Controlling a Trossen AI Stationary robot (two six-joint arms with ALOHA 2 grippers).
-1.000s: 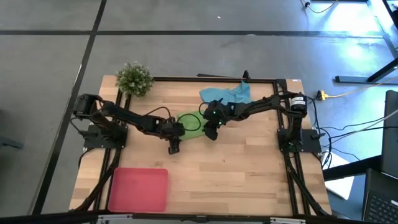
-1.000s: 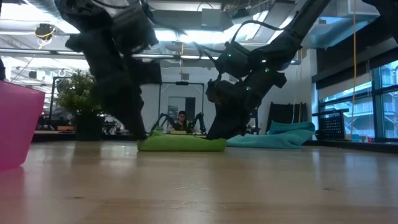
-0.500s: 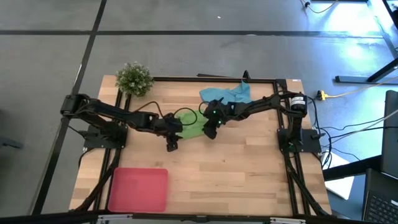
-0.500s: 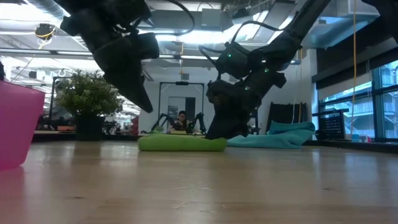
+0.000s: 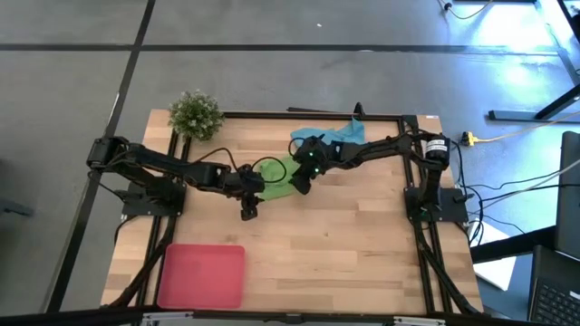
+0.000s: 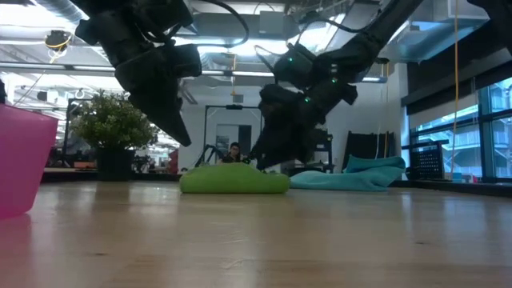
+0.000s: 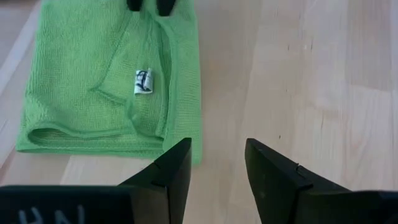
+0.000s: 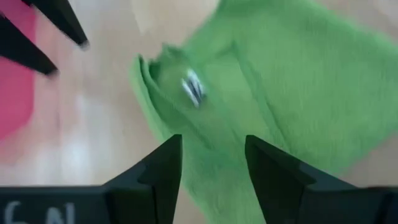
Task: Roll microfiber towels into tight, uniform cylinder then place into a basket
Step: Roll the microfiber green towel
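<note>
The lime green towel (image 5: pixel 277 179) lies folded in a low mound (image 6: pixel 234 181) on the table's middle, its white tag (image 7: pixel 143 81) facing up. My left gripper (image 5: pixel 249 211) hangs open above the bare wood just near of the towel's corner (image 7: pixel 217 158). My right gripper (image 5: pixel 299 186) stands open a little above the towel's right part (image 8: pixel 211 168), with nothing between its fingers. The light blue towel (image 5: pixel 331 138) lies crumpled near the far edge. The basket (image 5: pixel 201 276), a pinkish-red tray, sits at the near left.
A small green plant (image 5: pixel 196 114) stands at the far left corner. A black frame rail (image 5: pixel 299 115) runs along the table's far edge. Bare wood stretches across the table's near right part (image 5: pixel 362 254).
My left gripper has risen off the table beside the towel and hangs clear. My right gripper has lifted off the green towel and drawn slightly toward the far left. The towel's right end, flattened before, now stands as a rounder mound.
</note>
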